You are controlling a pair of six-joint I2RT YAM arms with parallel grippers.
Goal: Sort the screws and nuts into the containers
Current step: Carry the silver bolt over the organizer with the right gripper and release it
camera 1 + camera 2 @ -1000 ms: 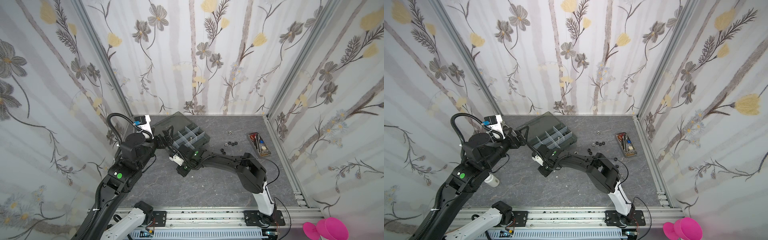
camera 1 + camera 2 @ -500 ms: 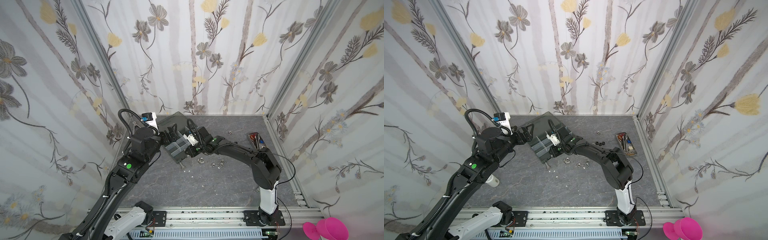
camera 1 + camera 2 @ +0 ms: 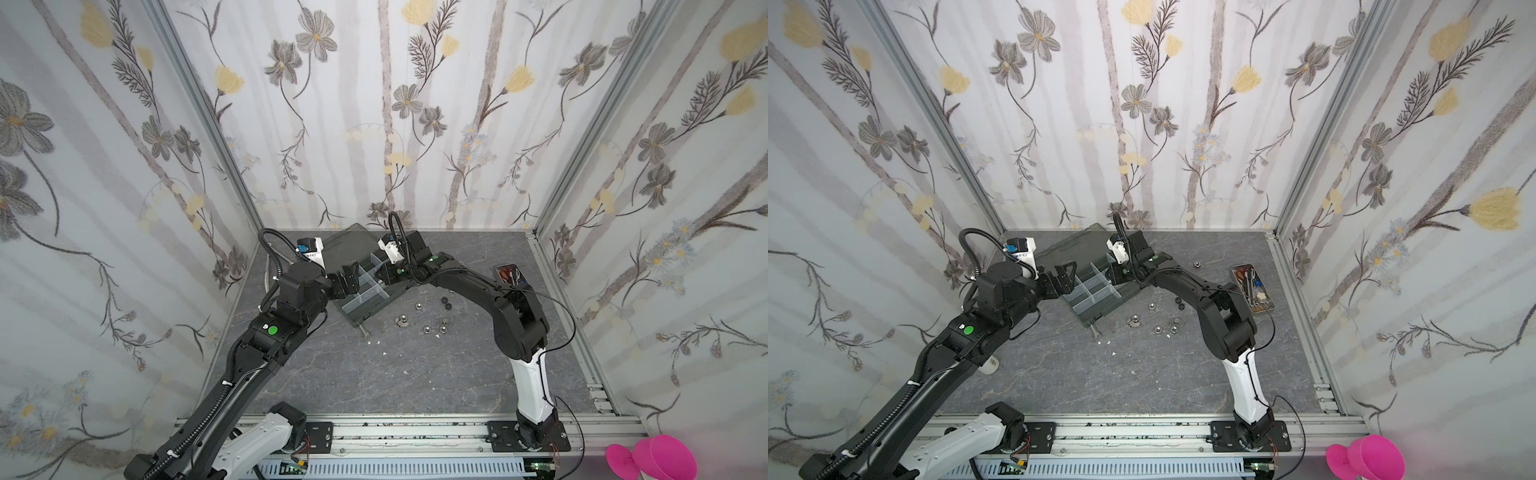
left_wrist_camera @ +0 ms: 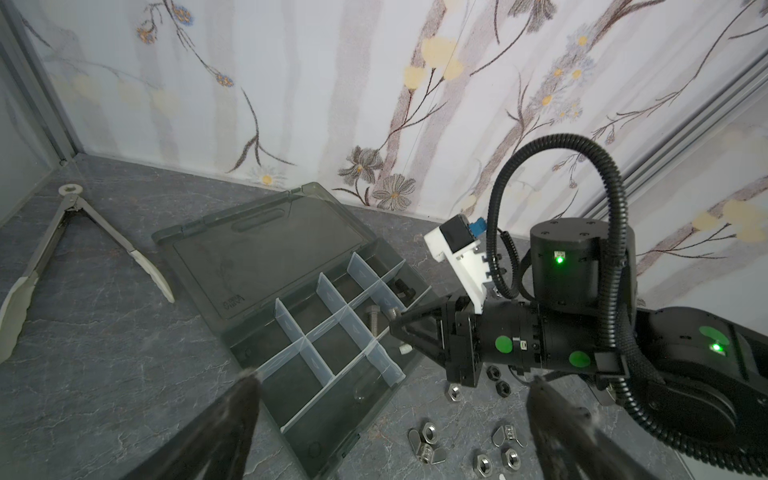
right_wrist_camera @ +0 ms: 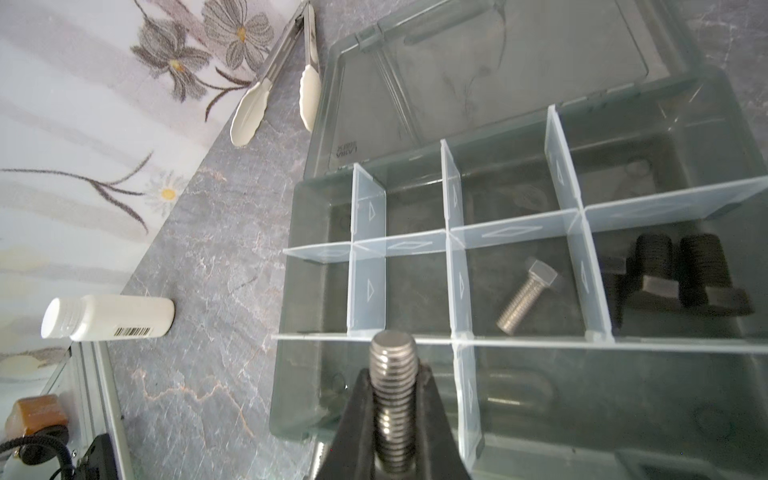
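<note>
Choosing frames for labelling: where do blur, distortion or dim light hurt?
Left wrist view: the left gripper's fingers are blurred. Right wrist view: the black bolts lose detail in the dark organizer box. Both top views: wall posts splay; nuts tiny.

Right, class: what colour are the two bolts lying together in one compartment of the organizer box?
Matte black bolts; they show best in the right wrist view.

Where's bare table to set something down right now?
Free: the table between organizer box and front rail, mostly bare between the two arms' bases. Crowded: loose nuts right of the box, tool tray by the right wall.
</note>
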